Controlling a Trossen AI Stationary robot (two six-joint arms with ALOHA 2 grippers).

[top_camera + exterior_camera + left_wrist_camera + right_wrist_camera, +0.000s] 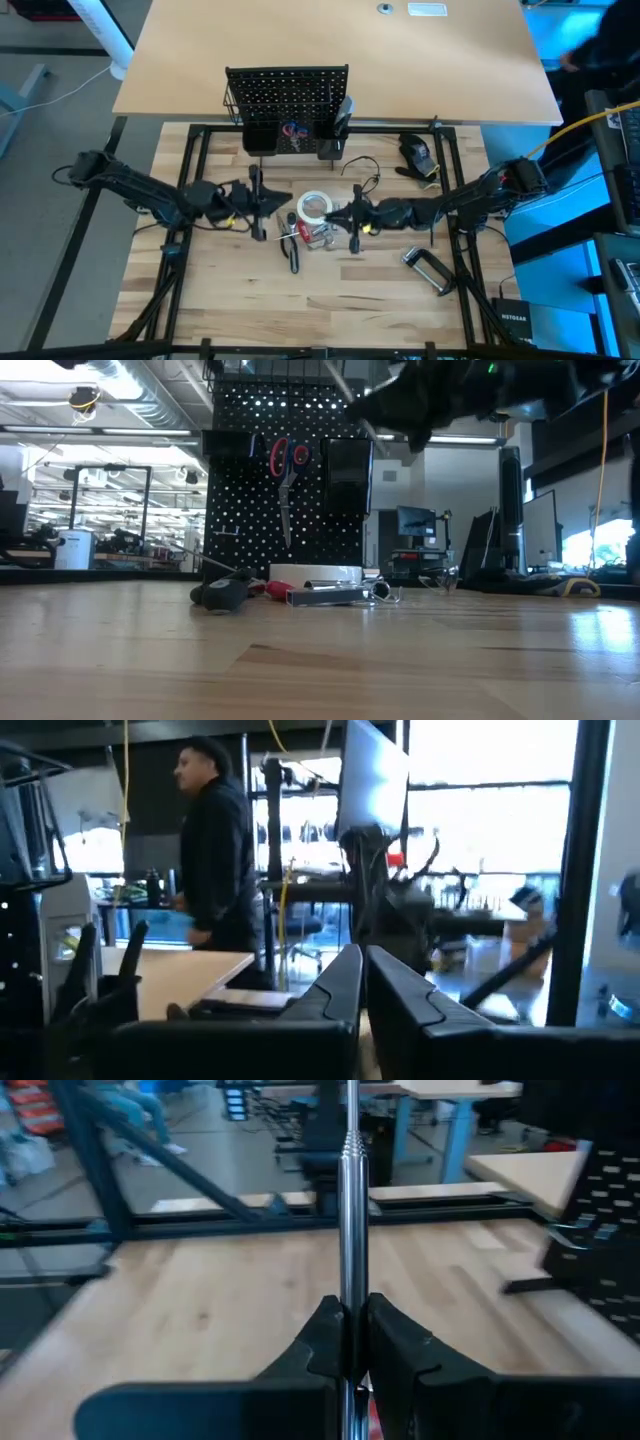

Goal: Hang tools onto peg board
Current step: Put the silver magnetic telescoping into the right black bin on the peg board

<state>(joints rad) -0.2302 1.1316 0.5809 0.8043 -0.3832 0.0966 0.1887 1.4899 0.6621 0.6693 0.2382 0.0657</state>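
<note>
Red scissors (287,470) hang on the peg board (288,92). The tape roll (314,206), pliers (292,252) and clamp (428,268) lie on the bench (330,310). Right gripper (355,1342), at 3 o'clock from the tape, pinches a metal rod (351,1210); left gripper (362,982), at 9 o'clock, has fingers pressed together.

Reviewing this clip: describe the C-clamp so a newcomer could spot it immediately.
Start at the upright black peg board at the table's far edge, then cross to the near right corner of the slatted work surface. The black C-clamp lies there alone, apart from the cluster around the white tape roll.
</note>
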